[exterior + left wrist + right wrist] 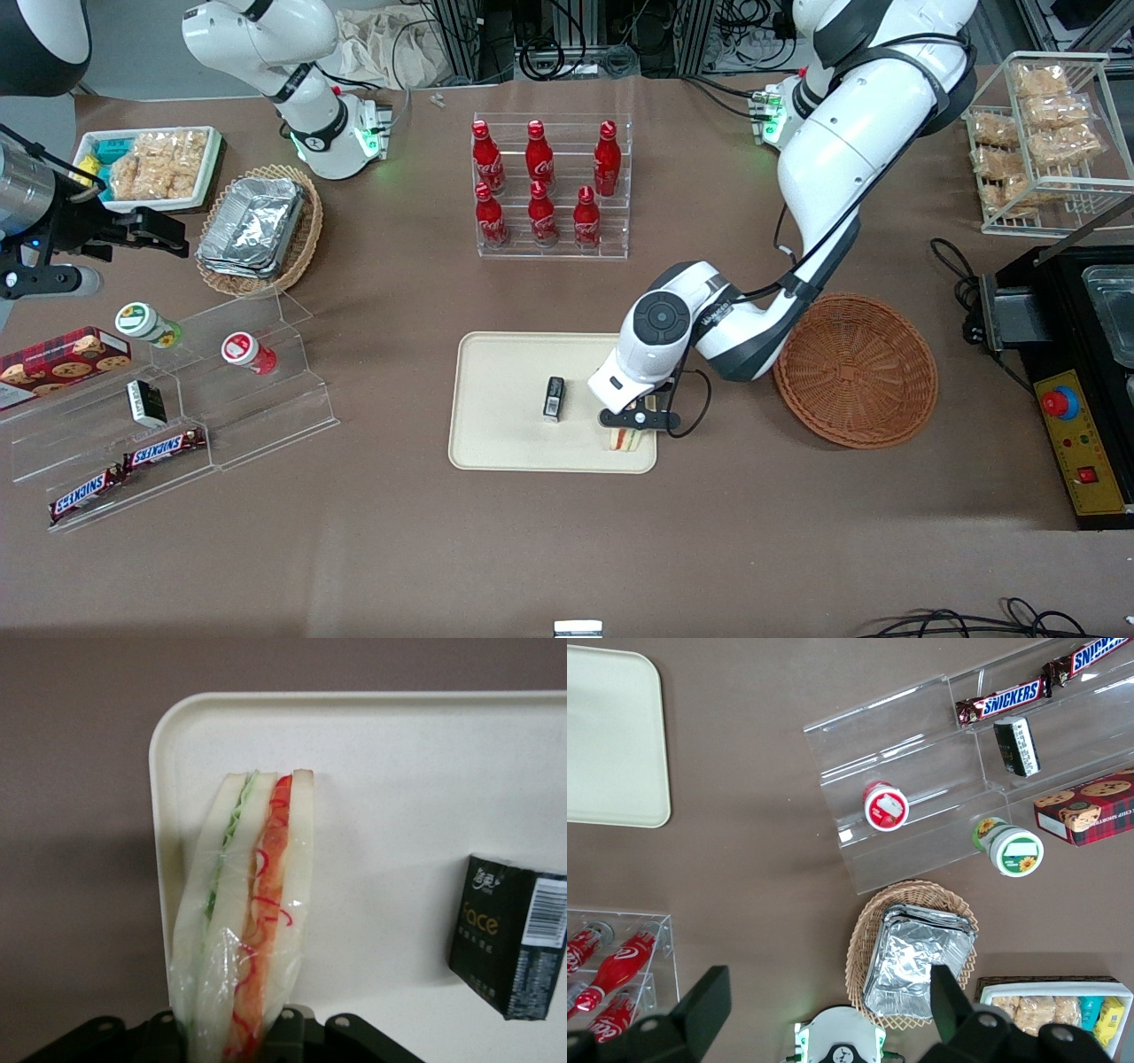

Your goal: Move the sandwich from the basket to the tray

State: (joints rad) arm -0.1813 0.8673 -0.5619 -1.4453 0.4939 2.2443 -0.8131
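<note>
my tool [640, 416] is clamped on the sandwich [244, 921], long axis pointing away from it, low over the tray [505, 425] corner, basket [855, 369] empty.

- Front view: even, bright overhead light; soft shadows on the brown surface [399, 532] under the arm.
- Glare on foil containers [252, 226].
- Wrist view: end effector [235, 1036] dark, close; sandwich [244, 904] wrap glints, its near end slightly soft.
- Tray [425, 797] pale, nearly washed out.
</note>
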